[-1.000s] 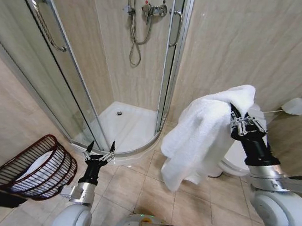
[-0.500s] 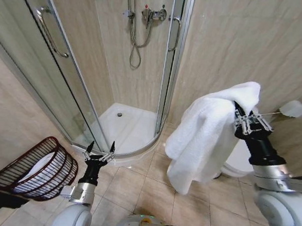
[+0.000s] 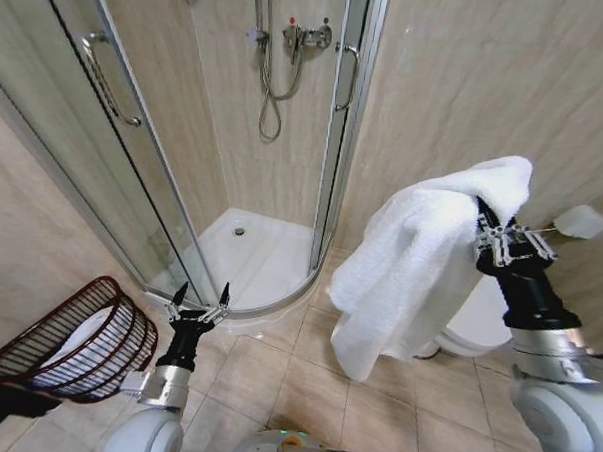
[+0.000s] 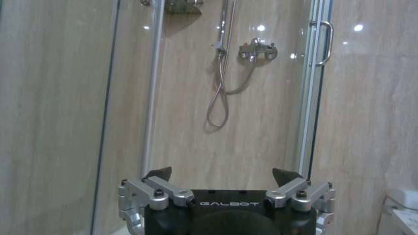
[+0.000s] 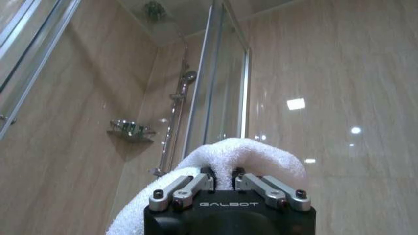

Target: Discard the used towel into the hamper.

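Note:
A white towel (image 3: 410, 266) hangs in thick folds from my right gripper (image 3: 507, 230), held up on the right, beside the tiled wall. In the right wrist view the right gripper (image 5: 223, 177) is shut on a bunched fold of the towel (image 5: 245, 154). The hamper (image 3: 71, 341), a dark red-brown wire basket with something white inside, stands on the floor at the lower left. My left gripper (image 3: 198, 304) points forward just right of the hamper, open with nothing in it; the left wrist view shows the left gripper (image 4: 222, 175) with its fingers spread.
A corner shower cubicle (image 3: 250, 254) with curved glass doors (image 3: 106, 127) and a white tray stands ahead. A white toilet (image 3: 472, 324) sits behind the hanging towel at the right. Beige floor tiles (image 3: 295, 376) lie between the hamper and the toilet.
The right gripper with the towel has drifted slightly to the right and up. The whole head view has shifted a little. The left arm keeps its pose.

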Motion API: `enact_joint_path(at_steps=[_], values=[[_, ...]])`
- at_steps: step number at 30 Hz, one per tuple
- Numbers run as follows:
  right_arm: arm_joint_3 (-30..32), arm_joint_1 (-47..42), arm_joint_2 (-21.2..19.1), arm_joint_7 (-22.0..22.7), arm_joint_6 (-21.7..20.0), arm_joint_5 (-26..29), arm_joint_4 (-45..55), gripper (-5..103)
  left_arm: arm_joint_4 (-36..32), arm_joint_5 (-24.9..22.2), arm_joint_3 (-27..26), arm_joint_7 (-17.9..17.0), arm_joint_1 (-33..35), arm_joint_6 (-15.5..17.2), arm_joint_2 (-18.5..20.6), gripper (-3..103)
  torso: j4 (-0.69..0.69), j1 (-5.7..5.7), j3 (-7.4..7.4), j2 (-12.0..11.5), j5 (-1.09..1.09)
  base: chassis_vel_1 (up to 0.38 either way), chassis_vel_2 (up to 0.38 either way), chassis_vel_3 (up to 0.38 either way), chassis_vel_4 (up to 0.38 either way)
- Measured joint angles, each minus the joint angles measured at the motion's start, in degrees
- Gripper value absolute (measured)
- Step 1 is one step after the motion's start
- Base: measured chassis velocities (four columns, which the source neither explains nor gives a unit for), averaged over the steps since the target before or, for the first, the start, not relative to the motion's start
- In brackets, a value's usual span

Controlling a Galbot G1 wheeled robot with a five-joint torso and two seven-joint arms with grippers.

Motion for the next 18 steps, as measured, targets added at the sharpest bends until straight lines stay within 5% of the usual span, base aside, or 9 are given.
enact_joint_path(at_steps=[18], values=[[0.5,-0.4,-0.2,-0.4,0.9,-0.3,0.0,13,0.0,0.0,0.0,0.0,0.0,0.0,0.0,100,0.0,2.0,2.63,4.7,0.0,0.0,0.0,0.0,0.0]])
